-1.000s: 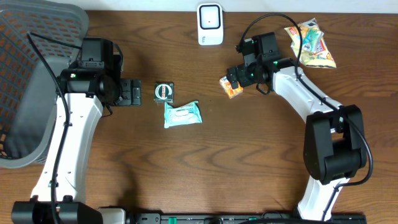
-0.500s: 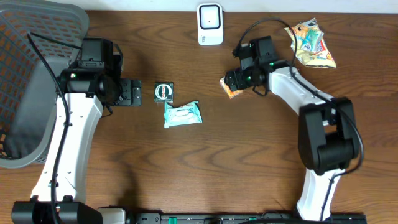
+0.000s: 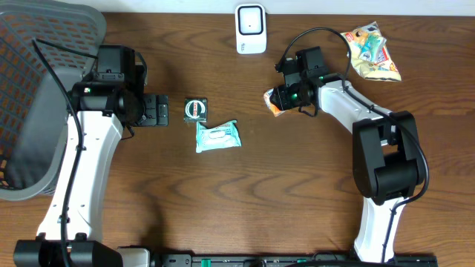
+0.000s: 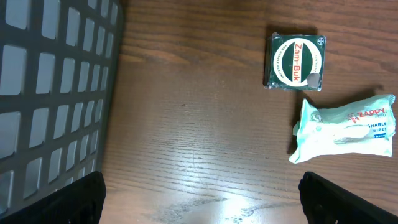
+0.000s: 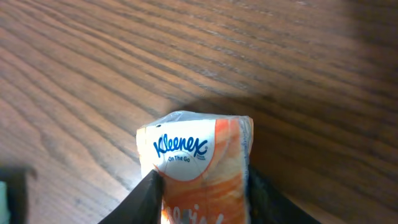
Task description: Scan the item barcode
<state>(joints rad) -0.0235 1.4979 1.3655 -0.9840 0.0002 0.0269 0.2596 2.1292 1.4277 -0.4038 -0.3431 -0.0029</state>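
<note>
Pointing logo-end outward, Kleenex pack (image 5: 196,149), seemingly lengthwise within right gripper (image 5: 204,190).

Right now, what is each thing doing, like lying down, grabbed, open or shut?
right gripper: shut on the Kleenex pack.
Kleenex pack: pinched between the fingers.
left gripper: open, empty.
Zam-Buk box: lying flat, label up.
wipes pack: lying flat, untouched.
snack bag: lying flat, untouched.
scanner: untouched.

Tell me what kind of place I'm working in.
Likely a mock checkout bench: a white scanner at the table edge, small retail packs like the Kleenex pack and Zam-Buk box, and a gray mesh basket.
</note>
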